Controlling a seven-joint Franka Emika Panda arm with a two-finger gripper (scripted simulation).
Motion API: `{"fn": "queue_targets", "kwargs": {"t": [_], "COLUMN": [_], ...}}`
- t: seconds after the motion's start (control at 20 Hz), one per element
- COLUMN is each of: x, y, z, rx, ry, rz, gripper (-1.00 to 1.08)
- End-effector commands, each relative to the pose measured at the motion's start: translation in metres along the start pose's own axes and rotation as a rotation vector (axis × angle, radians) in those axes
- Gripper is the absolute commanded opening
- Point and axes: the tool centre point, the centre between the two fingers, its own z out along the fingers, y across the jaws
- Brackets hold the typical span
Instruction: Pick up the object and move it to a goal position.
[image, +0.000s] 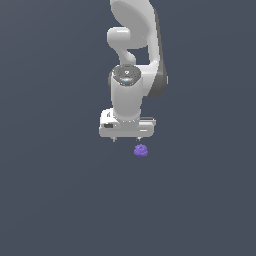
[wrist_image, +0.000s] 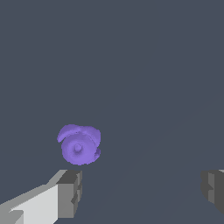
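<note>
- The object (image: 141, 150) is a small purple, lumpy blob lying on the flat dark grey bench (image: 50, 200), at about the middle of the exterior view.
- In the wrist view the object (wrist_image: 79, 145) shows a rounded, bumpy body with a small nub at its centre and a curled ridge along one side.
- Nothing touches it; bare grey surface shows all round it in both views.
- The pincer (image: 126, 139) hangs just beside the object, slightly toward the exterior view's left of it, and does not enclose it.
- The pincer is spread: in the wrist view its two grey fingers (wrist_image: 70, 192) stand well apart, and the object lies outside the gap, nearer one finger than the other.
- The short fingertips point straight down from the wide white hand body (image: 127, 125).
- Above it, the white arm (image: 132, 35) rises nearly vertical, the wrist stacked over the hand and the upper links curving out of the frame's top.
</note>
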Motion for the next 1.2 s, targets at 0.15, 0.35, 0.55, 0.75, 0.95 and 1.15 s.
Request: {"fn": "queue_targets", "kwargs": {"t": [0.15, 0.35, 0.55, 0.75, 0.95, 1.15], "x": [-0.001, -0.007, -0.01, -0.01, -0.009, -0.008], "y": [-0.004, -0.02, -0.028, -0.026, -0.03, -0.037], "z": [0.003, 0.013, 0.018, 0.017, 0.02, 0.029], "rx": [0.005, 0.023, 0.032, 0.03, 0.029, 0.025], "ry": [-0.006, -0.028, -0.039, -0.037, -0.034, -0.027], "rz": [-0.002, -0.008, -0.01, -0.01, 0.0, 0.023], "gripper": [1.0, 1.0, 1.0, 1.0, 1.0, 1.0]}}
